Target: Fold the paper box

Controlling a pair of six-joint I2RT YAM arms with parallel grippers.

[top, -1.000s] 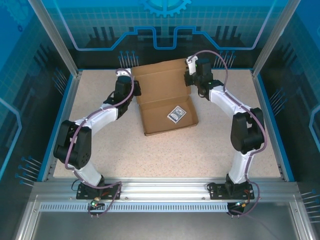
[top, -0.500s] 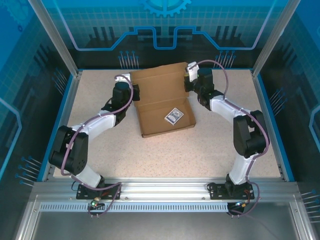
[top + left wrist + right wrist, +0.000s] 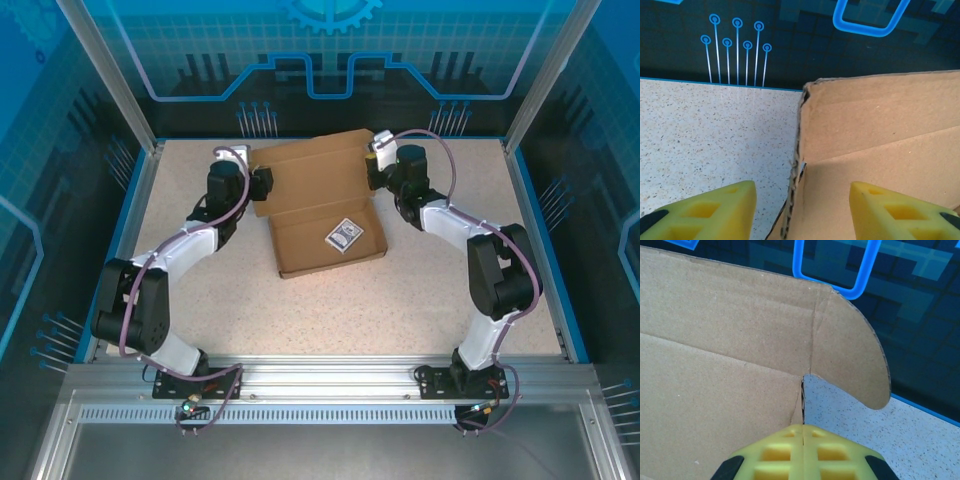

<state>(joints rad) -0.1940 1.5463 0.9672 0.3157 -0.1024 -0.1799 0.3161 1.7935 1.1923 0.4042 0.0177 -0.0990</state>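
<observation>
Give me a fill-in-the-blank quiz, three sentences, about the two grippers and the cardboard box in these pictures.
1. The left gripper has its jaws ____, with one yellow finger on each side of a side edge of the paper box's lid.
2. The right gripper has its jaws ____ at the lid's opposite side edge.
3. On the floor of the box lies a small white-edged ____ with a dark picture.

Missing words: open; shut; card.

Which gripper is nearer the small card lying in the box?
Right. The right gripper pinches the right edge of the paper box's lid, just behind the card; the left gripper stands open around the lid's left edge, farther across the box floor.
</observation>
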